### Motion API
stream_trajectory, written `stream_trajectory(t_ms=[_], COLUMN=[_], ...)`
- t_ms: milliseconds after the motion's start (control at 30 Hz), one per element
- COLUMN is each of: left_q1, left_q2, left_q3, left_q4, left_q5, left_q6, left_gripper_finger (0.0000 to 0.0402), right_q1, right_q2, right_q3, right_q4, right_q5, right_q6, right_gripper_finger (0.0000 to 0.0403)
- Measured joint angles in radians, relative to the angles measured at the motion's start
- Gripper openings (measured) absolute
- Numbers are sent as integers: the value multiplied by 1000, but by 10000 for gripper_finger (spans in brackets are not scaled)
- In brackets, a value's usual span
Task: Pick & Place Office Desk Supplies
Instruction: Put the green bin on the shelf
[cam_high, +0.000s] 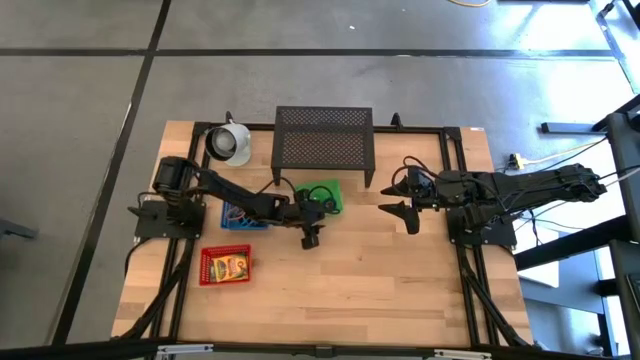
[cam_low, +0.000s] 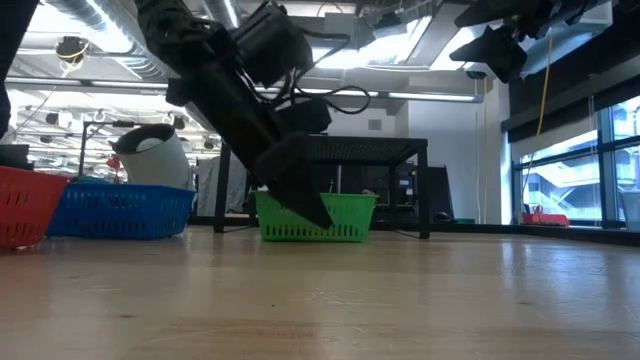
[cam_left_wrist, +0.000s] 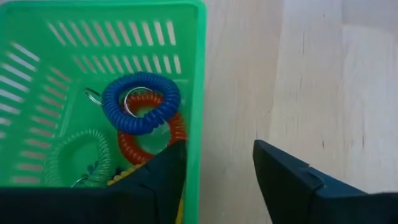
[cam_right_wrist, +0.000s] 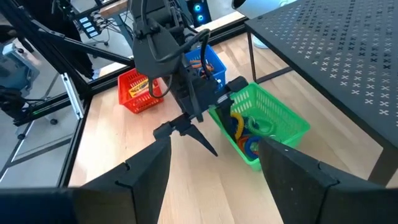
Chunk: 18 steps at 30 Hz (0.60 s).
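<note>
Your left gripper (cam_left_wrist: 214, 177) hangs w/ fingers spread and empty, straddling the green basket (cam_left_wrist: 198, 74) wall: one finger inside, one over bare table. The coiled bands, blue coil (cam_left_wrist: 142, 102) on the orange coil (cam_left_wrist: 152, 134), green coil (cam_left_wrist: 78, 158) near, lie in the basket. Drop now and you'll likely hit the rim, tip or shove the basket. Right gripper (cam_high: 403, 196) waits spread, well apart.

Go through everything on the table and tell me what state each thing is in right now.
Left claw: open, astride the green basket's wall.
Right claw: open, raised, empty.
Green basket: upright, holding coil bands.
Blue coil: lying on the orange coil.
Red basket: holds a yellow box.
Mesh stand: upright.
</note>
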Motion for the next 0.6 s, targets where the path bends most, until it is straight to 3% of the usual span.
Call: stream_trajectory(t_ms=[467,600], left_q1=[-6,-7], left_q2=[1,1], left_q3=[27,60], left_q4=[3,4], left_q5=[27,77], left_q6=[60,85], left_gripper_finger=[12,5], right_q1=[0,0], right_q2=[0,0], right_q3=[0,0], right_q4=[-3,-5], right_q5=[0,-12], right_q6=[-13,-20], right_gripper_finger=[245,245])
